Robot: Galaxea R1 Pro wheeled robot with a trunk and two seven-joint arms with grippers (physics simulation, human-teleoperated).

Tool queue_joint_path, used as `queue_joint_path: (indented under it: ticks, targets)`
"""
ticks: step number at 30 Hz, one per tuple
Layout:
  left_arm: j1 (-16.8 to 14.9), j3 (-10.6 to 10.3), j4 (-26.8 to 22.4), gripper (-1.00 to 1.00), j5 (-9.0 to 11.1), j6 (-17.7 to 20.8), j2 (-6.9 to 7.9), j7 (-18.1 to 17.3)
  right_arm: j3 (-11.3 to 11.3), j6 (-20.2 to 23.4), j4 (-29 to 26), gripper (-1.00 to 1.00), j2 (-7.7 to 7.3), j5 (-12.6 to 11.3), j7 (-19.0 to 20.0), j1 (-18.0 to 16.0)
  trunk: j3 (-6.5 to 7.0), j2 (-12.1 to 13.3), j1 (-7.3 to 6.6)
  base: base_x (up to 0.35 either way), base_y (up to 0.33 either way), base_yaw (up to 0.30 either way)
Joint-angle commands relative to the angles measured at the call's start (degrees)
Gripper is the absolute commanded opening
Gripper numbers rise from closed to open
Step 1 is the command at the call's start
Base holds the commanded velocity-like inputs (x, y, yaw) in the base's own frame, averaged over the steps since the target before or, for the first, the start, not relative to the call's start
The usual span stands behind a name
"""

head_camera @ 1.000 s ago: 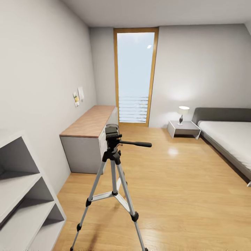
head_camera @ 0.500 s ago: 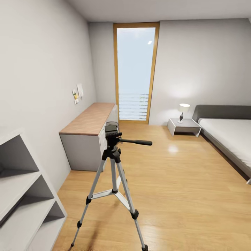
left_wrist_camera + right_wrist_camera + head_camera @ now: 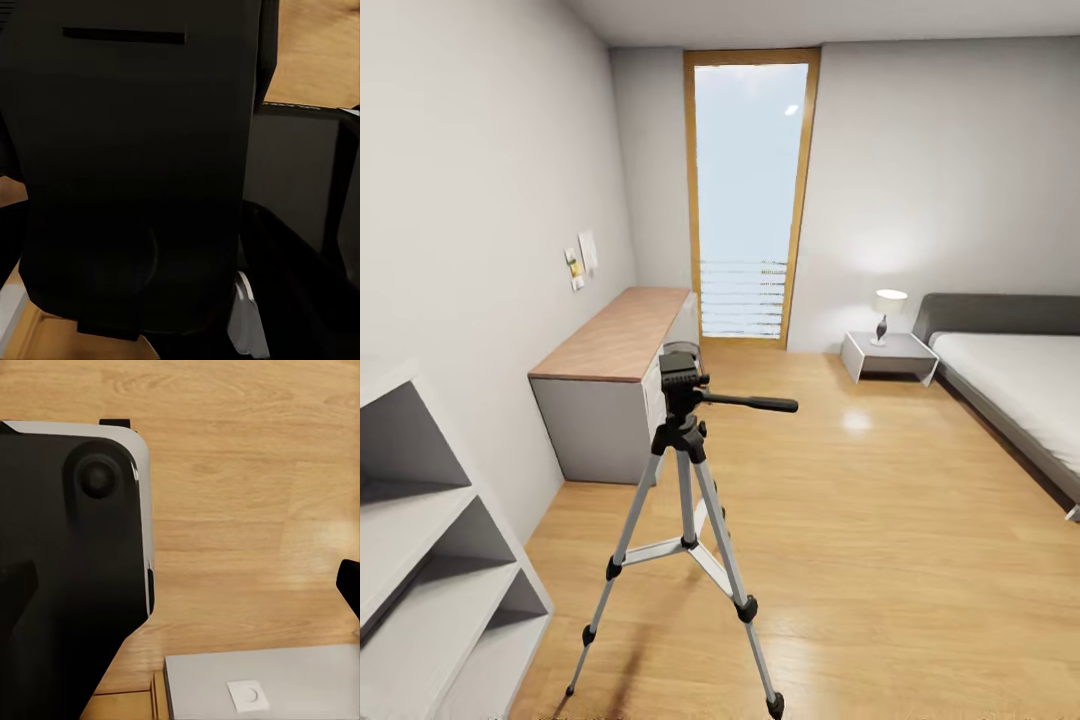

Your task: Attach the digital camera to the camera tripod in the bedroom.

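The tall camera tripod with three silver-grey metal legs and black joints (image 3: 685, 520) stood upright on the light wood floor (image 3: 880, 540) of the bedroom, in the near middle of the head view. Its black head (image 3: 680, 382) carried a long black pan handle (image 3: 752, 403) that stuck out level toward the bed side of the room. The top of the head appeared bare, with nothing mounted on it.

Just behind the tripod, along the grey wall, ran the wood-topped grey surface (image 3: 615, 340), with small paper notes (image 3: 580, 262) pinned to the wall above it. A grey cube shelf (image 3: 430, 560) stood at the near left edge. At the far end was a tall wood-framed window (image 3: 750, 195). To the right were a white bedside stand (image 3: 887, 355) with a lit white-shaded lamp (image 3: 887, 312), and beside it a grey-framed bed with a white mattress (image 3: 1015, 385).

The left wrist view showed dark robot housing close to the lens, and the right wrist view showed black housing above the wood floor and a grey panel (image 3: 262, 686). Whether either tool was released or clenched, I could not tell.
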Motion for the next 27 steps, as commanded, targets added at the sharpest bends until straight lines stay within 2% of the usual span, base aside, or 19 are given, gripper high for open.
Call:
queue_joint_path:
  ticks: [1,27]
  targets:
    - [-0.05,-0.43,-0.01,-1.0,0.52,0.24,0.04,-0.22,-0.04,-0.35,0.16,1.0,0.0,0.02,-0.11,-0.09,-0.21,-0.12,0.03,0.0,0.0,0.0]
    - [-0.05,-0.42,-0.01,-1.0,0.53,0.24,0.14,-0.22,-0.04,-0.35,0.18,1.0,-0.05,0.02,-0.11,-0.09,-2.58,-0.12,0.03,0.0,0.0,0.0]
